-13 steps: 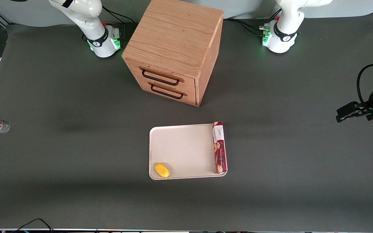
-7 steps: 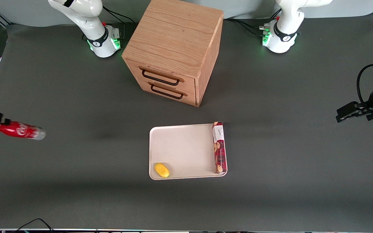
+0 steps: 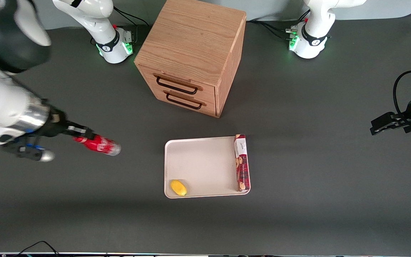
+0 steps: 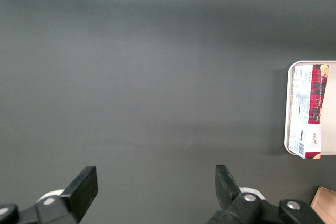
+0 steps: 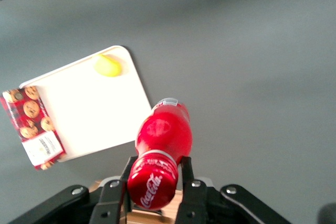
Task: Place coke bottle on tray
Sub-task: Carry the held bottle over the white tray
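Above matte table, hand (image 3: 80, 134) gripping glossy coke bottle (image 3: 100, 145)

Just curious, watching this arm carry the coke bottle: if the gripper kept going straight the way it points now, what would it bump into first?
Unclear. The gripper is shut on the coke bottle, but how steeply it points is hard to tell, so what it would bump into first is too.

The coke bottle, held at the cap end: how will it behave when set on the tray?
The coke bottle, slim and round, may roll if laid flat, tip if stood. The gripper holds its neck; the tray rim looks low.
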Controlling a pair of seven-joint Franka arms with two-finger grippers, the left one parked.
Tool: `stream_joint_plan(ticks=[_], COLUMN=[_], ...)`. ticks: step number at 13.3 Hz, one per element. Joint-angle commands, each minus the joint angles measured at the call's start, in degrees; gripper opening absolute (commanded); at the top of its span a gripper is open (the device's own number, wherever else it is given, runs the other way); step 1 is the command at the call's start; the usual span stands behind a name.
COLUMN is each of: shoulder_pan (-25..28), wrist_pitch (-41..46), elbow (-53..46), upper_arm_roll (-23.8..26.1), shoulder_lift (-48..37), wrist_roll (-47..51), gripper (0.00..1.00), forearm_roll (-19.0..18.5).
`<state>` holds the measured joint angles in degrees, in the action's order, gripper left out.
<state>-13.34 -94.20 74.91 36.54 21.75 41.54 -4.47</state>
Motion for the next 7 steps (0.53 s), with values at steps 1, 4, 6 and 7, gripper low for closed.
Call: stream_joint_plan(ticks=[1, 4, 6, 7], shoulder_pan=[3.39, 8.59, 11.14, 12.97], wrist_pitch=[-8.42, -14.32, -18.19, -18.90], elbow=[7.51, 8.23, 8.41, 8.32], upper_arm_roll=[2.57, 2.40, 2.04, 1.70], shoulder_lift=[-1.55, 3.89, 7.67, 9.52], wrist_roll=[13.78, 19.80, 25.41, 26.91], gripper=[0.00, 0.00, 0.00, 0.00], forearm_roll=[-4.30, -9.22, -13.26, -15.03])
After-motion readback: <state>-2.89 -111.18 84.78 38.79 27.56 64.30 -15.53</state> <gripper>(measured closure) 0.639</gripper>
